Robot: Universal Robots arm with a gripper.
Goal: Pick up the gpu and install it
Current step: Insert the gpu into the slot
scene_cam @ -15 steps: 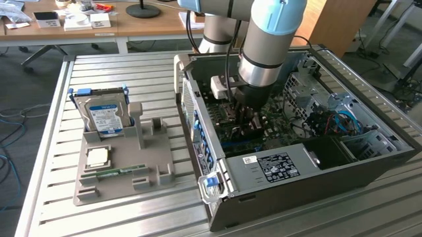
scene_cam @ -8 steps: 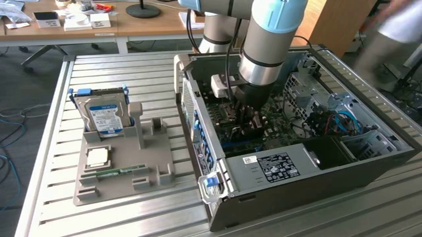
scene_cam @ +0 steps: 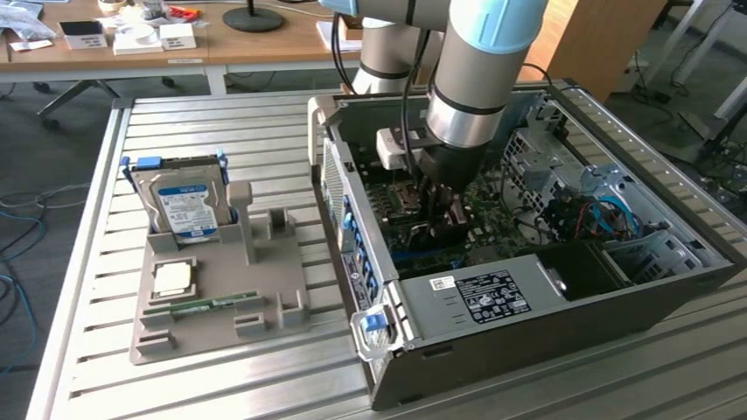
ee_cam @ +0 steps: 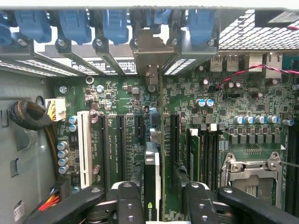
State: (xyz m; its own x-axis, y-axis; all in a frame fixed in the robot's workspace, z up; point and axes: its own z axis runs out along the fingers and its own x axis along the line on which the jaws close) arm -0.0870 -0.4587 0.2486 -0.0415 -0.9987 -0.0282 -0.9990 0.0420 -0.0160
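The gripper [ee_cam: 152, 198] is part open around the gpu [ee_cam: 151, 186], its two black fingers [ee_cam: 128, 203] standing clear of the card's faces on either side. The card stands on edge, seen end-on, over the green motherboard [ee_cam: 233, 107] among the long black expansion slots [ee_cam: 174, 140], its metal bracket [ee_cam: 150, 51] reaching up to the row of blue retention clips [ee_cam: 74, 23] at the case's rear wall. In the exterior view the arm [scene_cam: 473, 79] reaches down into the open computer case [scene_cam: 653, 289], the gripper [scene_cam: 442, 214] low over the board. Well apart, toward the exterior view's left, a grey holder [scene_cam: 222, 297] on the slatted table [scene_cam: 210, 131] carries an upright hard drive [scene_cam: 181, 206].
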